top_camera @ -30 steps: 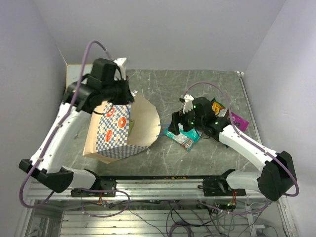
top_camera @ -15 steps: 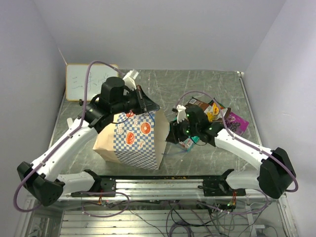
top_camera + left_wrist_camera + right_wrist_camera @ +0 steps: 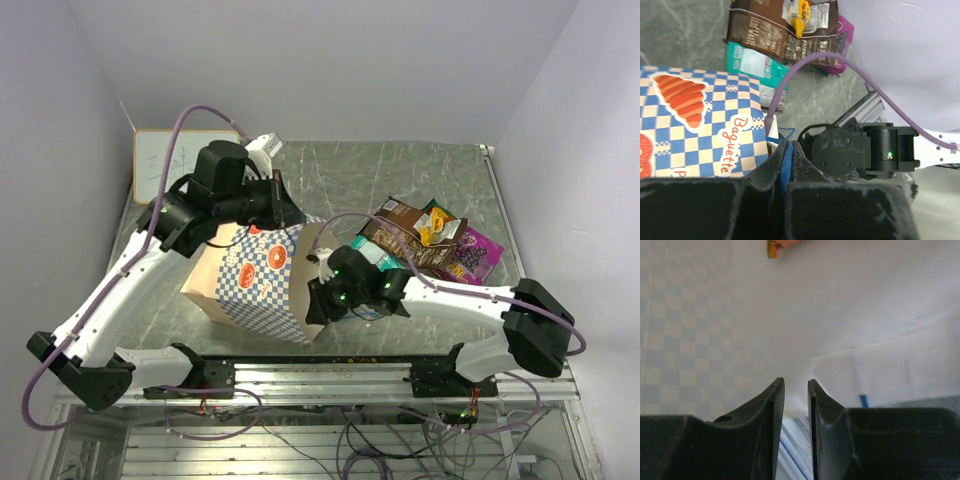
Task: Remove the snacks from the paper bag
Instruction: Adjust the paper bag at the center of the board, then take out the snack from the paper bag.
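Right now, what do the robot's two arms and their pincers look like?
The left arm and right arm are glossy white links with black joint housings. A purple cable loops along each. The left gripper and right gripper are black, each with two tapered fingers. Green lights glow on the right wrist.

Lit brightly and softly from above in the top view, with only weak shadows under the arms on the table [image 3: 340, 170]. Sharp all over, slightly bent at the edges. Small glare on the glossy packets [image 3: 420, 240]. In the left wrist view, clear on the bag [image 3: 695, 125] but blurred on the near left fingers [image 3: 767, 172]. In the right wrist view, pale, washed out and unfocused, with the right fingers [image 3: 765, 420] as dark shapes.
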`<action>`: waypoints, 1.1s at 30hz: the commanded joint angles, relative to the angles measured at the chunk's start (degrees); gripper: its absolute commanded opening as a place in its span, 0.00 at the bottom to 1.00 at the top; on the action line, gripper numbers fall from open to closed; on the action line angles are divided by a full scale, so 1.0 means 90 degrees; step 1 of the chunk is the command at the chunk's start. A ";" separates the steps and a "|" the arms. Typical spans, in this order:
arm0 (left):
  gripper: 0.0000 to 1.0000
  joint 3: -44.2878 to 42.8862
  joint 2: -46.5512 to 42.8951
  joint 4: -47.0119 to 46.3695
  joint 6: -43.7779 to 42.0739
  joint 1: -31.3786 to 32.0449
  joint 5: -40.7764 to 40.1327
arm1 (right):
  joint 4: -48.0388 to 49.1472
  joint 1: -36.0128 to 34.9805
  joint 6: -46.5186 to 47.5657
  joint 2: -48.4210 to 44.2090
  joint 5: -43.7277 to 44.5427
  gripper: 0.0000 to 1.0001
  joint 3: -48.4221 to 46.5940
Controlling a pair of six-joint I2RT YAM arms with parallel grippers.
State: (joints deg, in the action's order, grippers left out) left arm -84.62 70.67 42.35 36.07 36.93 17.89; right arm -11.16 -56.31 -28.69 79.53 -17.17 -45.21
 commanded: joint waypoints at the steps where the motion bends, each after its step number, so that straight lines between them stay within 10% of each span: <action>1: 0.07 -0.0642 -0.0205 0.1302 -0.1212 -0.0069 -0.0651 | 0.0926 -0.0504 -0.0832 0.0410 0.0734 0.26 -0.0336; 13: 0.07 0.1771 -0.2017 -0.0346 0.0701 -0.0072 0.0367 | 0.1873 -0.1082 0.2050 -0.0443 0.1385 0.33 0.0333; 25: 0.07 0.1807 -0.2161 -0.0928 0.1739 -0.0070 0.0136 | 0.4476 -0.2677 0.2595 0.0782 0.1926 0.34 -0.0065; 33: 0.07 0.2205 -0.2616 -0.1176 0.1894 -0.0070 0.0028 | 0.4413 -0.2256 0.3777 -0.0573 0.2656 0.52 0.1291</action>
State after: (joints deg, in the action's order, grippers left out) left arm -66.43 49.84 35.53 51.33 36.42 18.63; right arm 26.37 -78.56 -3.79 80.75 2.59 -39.00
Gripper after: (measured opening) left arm 0.072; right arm 0.456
